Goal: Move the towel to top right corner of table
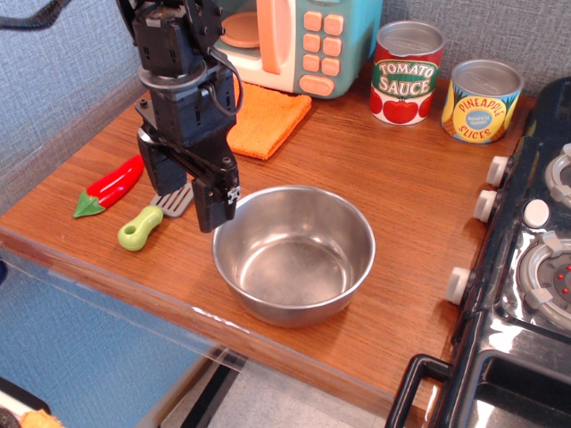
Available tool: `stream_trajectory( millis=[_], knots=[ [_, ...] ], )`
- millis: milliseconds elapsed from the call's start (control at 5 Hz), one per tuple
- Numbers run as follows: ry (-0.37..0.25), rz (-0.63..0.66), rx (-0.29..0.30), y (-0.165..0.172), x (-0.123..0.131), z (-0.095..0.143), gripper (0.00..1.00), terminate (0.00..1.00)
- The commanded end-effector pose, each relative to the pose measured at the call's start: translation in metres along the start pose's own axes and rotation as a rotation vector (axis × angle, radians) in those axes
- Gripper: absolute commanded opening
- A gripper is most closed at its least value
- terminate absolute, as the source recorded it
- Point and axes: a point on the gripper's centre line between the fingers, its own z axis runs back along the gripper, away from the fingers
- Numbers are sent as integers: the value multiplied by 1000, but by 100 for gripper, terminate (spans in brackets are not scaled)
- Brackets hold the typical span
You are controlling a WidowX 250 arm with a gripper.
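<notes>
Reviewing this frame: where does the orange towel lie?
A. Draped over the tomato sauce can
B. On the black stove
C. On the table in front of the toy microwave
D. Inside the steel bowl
C. The orange towel lies flat on the table just in front of the toy microwave, partly hidden behind the gripper, which holds nothing.

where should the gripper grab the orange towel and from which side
Probably the towel's front-right corner, coming straight down from above. It lies flat on the table, that corner is bare, and the toy microwave crowds its back edge. The gripper is open nearby.
</notes>
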Motion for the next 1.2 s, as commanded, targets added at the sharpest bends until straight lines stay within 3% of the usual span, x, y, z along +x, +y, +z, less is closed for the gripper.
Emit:
stream_trajectory(
  millis=[0,200,600,800,1000],
  knots=[
    [0,0,0,0,0,0,100,0],
    [-23,80,36,29,24,9,100,0],
    [-43,183,23,81,83,10,100,0],
    [-24,251,23,93,111,-12,100,0],
    [13,324,62,100,127,-35,100,0]
  ],
)
